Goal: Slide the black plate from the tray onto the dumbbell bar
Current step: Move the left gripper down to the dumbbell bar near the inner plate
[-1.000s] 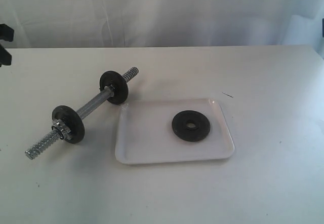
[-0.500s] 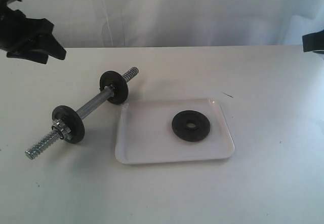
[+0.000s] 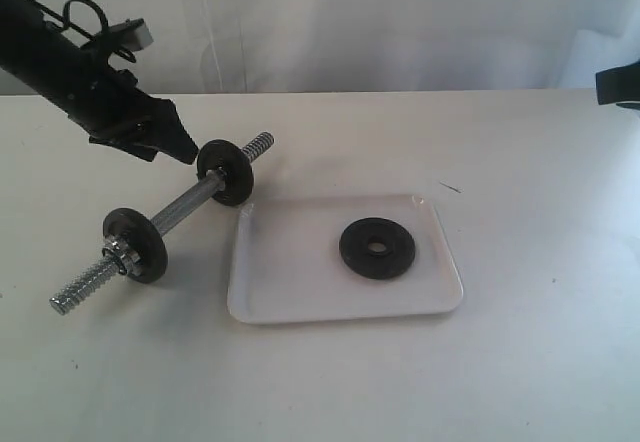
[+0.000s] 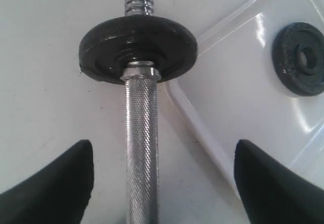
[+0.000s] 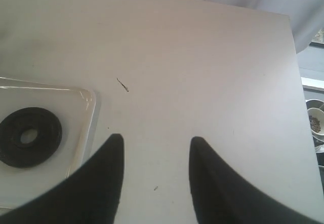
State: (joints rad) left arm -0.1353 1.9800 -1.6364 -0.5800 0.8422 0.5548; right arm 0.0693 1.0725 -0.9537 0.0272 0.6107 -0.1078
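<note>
The black plate [image 3: 377, 249] lies flat in the tray [image 3: 290, 297], closer to the tray's right edge, and the tray sits near the middle of the desk [image 3: 520, 362]. The dumbbell bar [image 3: 185, 205] lies on the desk just beside the tray's left edge, with a far disc [image 3: 225, 170] and a near disc [image 3: 135, 245] on it. The left gripper [image 3: 178, 145] hangs by the far disc with its fingers wide apart and empty, and the right gripper [image 5: 156, 163] is up by the desk's far right corner, fingers apart, holding nothing.
</note>
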